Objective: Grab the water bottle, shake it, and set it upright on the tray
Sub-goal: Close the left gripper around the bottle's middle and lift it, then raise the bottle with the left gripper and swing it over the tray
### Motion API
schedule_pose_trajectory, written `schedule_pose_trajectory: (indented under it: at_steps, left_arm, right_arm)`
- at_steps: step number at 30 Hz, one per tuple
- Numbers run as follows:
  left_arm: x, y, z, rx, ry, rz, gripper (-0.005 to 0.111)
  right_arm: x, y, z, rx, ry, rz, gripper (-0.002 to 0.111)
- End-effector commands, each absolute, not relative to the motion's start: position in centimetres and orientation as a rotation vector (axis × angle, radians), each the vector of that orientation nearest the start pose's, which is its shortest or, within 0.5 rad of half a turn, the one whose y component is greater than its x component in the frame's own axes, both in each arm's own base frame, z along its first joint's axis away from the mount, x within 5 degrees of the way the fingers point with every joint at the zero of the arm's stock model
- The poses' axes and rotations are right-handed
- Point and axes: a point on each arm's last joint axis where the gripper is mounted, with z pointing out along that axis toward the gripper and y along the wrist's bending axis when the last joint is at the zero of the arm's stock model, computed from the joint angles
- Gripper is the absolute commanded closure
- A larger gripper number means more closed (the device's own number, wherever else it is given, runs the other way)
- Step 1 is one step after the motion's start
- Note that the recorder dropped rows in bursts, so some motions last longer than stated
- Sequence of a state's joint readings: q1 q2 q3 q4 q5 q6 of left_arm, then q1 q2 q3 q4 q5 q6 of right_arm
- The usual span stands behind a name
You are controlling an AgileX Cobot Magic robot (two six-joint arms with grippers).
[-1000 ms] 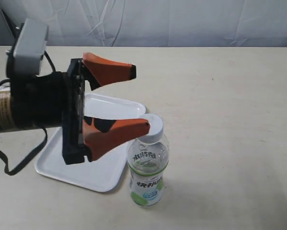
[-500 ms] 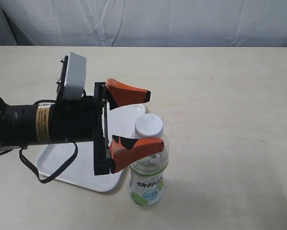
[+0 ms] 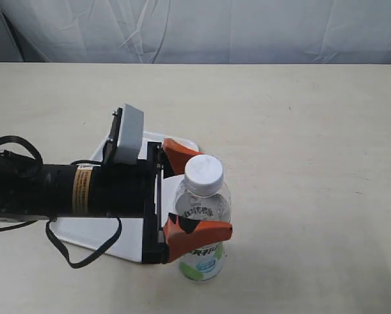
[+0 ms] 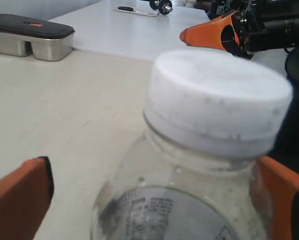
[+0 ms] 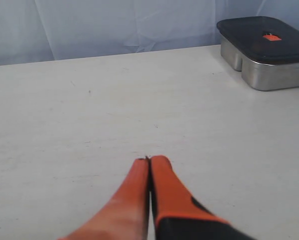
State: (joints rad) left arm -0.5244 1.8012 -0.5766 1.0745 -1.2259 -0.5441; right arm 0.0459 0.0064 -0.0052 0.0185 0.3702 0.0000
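Three steps make up this job, and by my reading none is finished. The bottle [image 3: 202, 212] stands upright on the worktop [image 3: 313, 131], just off the tray [image 3: 74, 230] at its near right corner. Its base does not touch the rim.

The left end effector [image 3: 214, 190] reaches in from the left and straddles the bottle below the cap [image 3: 203, 173]. Its orange fingers [image 3: 199, 237] are spread wide, one on the far side and one on the near side. The left wrist view shows a clear gap between one finger and the bottle wall. The other finger sits close against the bottle, though contact cannot be confirmed, so I judge nothing is gripped yet.

The right end effector [image 5: 148, 161] has its fingers pressed together around nothing, over bare worktop well away from the bottle.

What appears left is the whole sequence: closing on the bottle, lifting it, shaking it, then standing it on the tray. Most of the tray is covered by the left arm, so the bottle will need carrying left and farther back to land inside the rim.
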Motion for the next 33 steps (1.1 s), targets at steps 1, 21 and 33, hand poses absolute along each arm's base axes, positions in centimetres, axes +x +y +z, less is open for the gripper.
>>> schedule_pose_trajectory:
  at_steps: [1, 21, 33]
  left_arm:
    - [20.2, -20.8, 14.2, 1.166, 1.504, -1.239, 0.007]
    - [20.5, -20.9, 12.9, 1.148, 1.537, -1.22, 0.106]
    - [23.7, -20.0, 26.1, 0.672, 1.236, -1.093, 0.106]
  right_arm:
    - [5.3, 0.3, 18.1, -0.029, 1.839, 0.041, 0.106]
    - [5.3, 0.3, 18.1, -0.029, 1.839, 0.041, 0.106]
    - [5.3, 0.3, 18.1, -0.029, 1.839, 0.041, 0.106]
